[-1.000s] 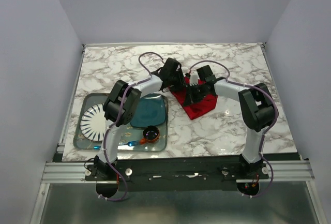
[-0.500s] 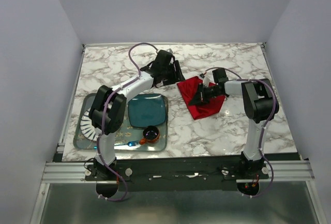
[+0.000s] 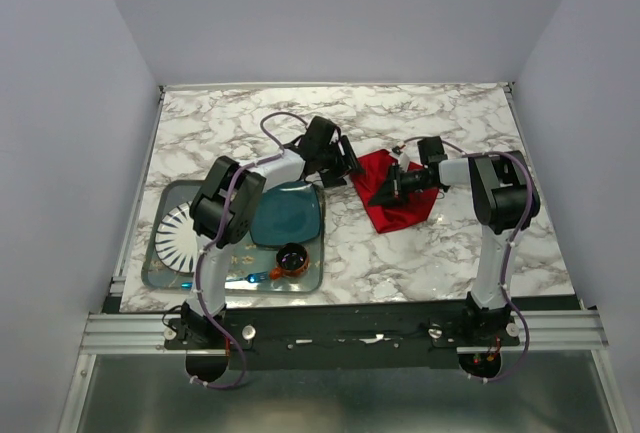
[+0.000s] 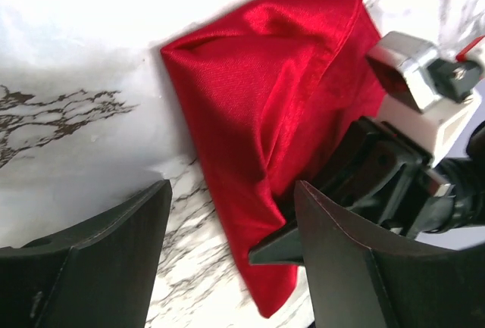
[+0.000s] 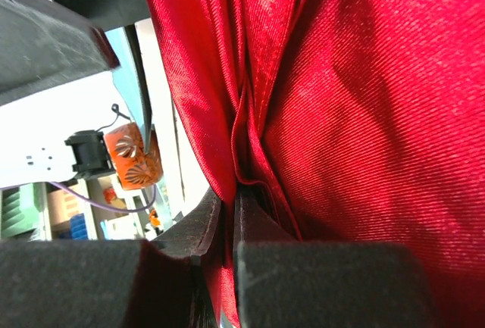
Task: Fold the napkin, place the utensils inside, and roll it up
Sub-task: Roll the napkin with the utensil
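The red napkin lies bunched and partly folded on the marble table, right of centre. My right gripper lies low on its left edge and is shut on a fold of the cloth, as the right wrist view shows. My left gripper is open and empty just left of the napkin. In the left wrist view its jaws straddle the napkin's near edge, with the right gripper close by. The silver fork does not show in any view.
A glass tray at the front left holds a teal square plate, a white striped plate, an orange cup and a blue plastic utensil. The cup also shows in the right wrist view.
My left gripper pulled away to the back left, then came back down beside the napkin's left edge. My right gripper stayed shut on the cloth and shifted it slightly right.
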Available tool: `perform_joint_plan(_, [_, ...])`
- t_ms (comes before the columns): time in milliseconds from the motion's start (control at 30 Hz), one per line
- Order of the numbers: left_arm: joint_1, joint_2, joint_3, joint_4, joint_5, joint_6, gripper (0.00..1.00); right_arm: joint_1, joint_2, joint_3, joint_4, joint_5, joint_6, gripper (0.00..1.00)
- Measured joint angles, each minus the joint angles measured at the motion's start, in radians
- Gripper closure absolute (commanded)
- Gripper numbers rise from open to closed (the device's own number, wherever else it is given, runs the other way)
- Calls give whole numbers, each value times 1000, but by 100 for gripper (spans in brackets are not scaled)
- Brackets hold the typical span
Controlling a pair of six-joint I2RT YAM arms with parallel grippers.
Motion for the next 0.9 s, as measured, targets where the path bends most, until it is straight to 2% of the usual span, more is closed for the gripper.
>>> perform_joint_plan(233, [-1,8,-19,45,-12,-109,23,-7,19,-7,37,-41,38,97])
perform_joint_plan(400, [-5,-1,-64,108,-41,-196,31,-8,32,-22,88,-71,77,98])
perform_joint_plan(533, [-11,-7,-106,175,-61,-256,31,-10,39,-31,122,-92,101,97])
perform_joint_plan(700, [-29,-2,-102,190,-101,-264,40,-14,45,-32,134,-103,114,90])
perform_joint_plan(800, [-42,-1,-103,187,-126,-253,38,-14,45,-32,127,-95,108,89])
perform_joint_plan(900, [-56,-26,-138,206,-155,-209,31,-14,43,-23,104,-86,91,89])
